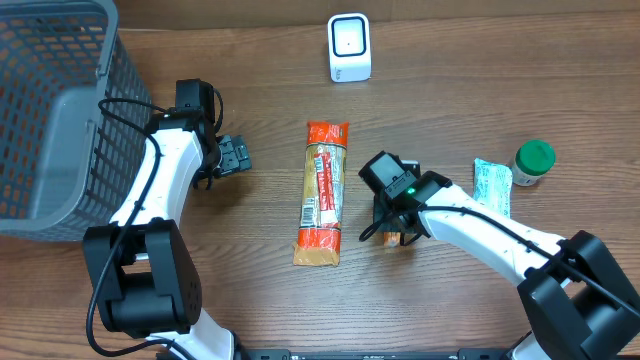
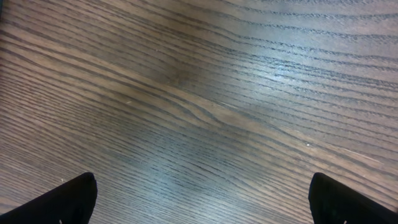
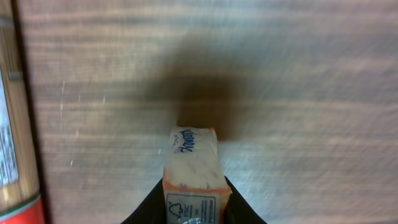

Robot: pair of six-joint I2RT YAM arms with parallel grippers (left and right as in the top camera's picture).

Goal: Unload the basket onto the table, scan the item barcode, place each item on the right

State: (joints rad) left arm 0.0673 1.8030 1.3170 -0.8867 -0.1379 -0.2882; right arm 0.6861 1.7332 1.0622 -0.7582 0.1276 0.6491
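The small pack (image 3: 193, 165) is seen at the lower centre of the overhead frame, low over the surface (image 1: 440, 90), clamped by the closed fingers (image 3: 148, 208) of the right gripper (image 1: 393, 228). It has yet to be carried to the white scanner (image 1: 349, 47) at top centre. Its blue cursive lettering cannot be read. The left gripper (image 1: 235, 155) is held wide open, empty.
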